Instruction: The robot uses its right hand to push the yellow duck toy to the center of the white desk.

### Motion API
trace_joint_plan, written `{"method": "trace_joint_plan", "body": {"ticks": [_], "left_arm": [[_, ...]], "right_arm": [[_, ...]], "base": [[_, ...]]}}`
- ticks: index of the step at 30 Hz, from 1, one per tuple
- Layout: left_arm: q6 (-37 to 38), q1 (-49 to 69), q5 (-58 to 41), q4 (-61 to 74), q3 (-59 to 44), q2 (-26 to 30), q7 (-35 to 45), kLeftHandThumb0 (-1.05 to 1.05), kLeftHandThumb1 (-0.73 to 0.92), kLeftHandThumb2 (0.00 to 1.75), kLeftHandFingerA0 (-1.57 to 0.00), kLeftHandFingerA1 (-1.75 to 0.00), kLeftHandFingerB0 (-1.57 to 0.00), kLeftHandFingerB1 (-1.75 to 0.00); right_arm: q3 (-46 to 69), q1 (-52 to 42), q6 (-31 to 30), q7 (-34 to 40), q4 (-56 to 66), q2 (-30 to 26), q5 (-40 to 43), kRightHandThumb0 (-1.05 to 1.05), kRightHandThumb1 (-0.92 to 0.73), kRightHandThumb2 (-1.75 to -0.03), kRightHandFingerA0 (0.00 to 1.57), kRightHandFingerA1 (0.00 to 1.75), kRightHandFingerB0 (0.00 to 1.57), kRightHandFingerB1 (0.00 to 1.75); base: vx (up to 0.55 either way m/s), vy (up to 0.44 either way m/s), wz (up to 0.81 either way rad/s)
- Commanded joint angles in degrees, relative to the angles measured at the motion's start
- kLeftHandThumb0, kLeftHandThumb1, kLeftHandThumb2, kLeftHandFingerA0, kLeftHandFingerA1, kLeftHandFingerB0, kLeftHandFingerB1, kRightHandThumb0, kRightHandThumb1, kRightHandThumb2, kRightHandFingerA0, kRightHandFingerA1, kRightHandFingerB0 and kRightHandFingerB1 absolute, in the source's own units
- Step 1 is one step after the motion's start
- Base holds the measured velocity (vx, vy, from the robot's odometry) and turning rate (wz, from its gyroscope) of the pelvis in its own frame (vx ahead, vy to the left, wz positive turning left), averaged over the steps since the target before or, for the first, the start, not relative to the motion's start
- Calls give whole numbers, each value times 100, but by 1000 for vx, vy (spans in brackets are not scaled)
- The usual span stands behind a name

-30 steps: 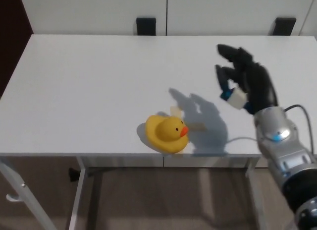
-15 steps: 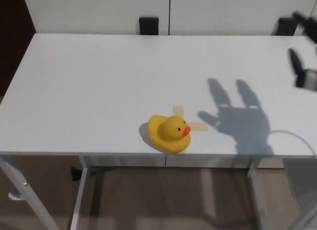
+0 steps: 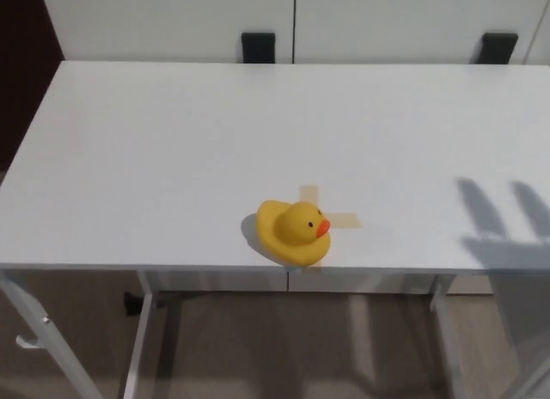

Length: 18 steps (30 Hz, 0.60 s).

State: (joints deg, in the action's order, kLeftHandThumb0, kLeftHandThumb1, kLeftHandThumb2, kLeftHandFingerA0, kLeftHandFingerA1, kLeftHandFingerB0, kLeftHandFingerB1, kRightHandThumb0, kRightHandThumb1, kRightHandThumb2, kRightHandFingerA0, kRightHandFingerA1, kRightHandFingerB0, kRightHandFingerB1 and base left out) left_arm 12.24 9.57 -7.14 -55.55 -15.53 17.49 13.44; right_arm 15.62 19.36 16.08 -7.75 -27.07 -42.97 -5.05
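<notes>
Neither hand of the robot shows in the head view, so their pose and whether the fingers are spread or closed cannot be told. Only a grey shadow (image 3: 507,236) with two finger-like prongs falls on the right near part of the white desk (image 3: 172,141), running off the right edge of the picture.

Close to the near edge of the desk, a little left of its middle, sits the yellow duck toy (image 3: 295,233), upright, its orange beak turned toward the right. It rests on the near-left part of a tan tape cross (image 3: 322,211) stuck flat on the desk, whose arms reach out to the right and away from the duck.

Beyond the far edge, two black blocks (image 3: 258,47) stand against a white wall.
</notes>
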Motion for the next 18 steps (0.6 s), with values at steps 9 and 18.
{"method": "trace_joint_plan", "body": {"ticks": [9,18], "left_arm": [[473,167,-84,-466,-425,375,-379,4,44,110,-89,-76,-92,-77],[220,43,55,-659,-389,546,-645,-9,59,85,-89,-79,-90,-76]], "right_arm": [[3711,-3956,2311,583,-3238,246,1733,-5,-61,-76,60,56,60,43],[2069,-3798,2338,1377,-3629,1099,198,-4,-55,-69,110,57,81,52]], "base": [[0,0,2],[0,0,0]]}}
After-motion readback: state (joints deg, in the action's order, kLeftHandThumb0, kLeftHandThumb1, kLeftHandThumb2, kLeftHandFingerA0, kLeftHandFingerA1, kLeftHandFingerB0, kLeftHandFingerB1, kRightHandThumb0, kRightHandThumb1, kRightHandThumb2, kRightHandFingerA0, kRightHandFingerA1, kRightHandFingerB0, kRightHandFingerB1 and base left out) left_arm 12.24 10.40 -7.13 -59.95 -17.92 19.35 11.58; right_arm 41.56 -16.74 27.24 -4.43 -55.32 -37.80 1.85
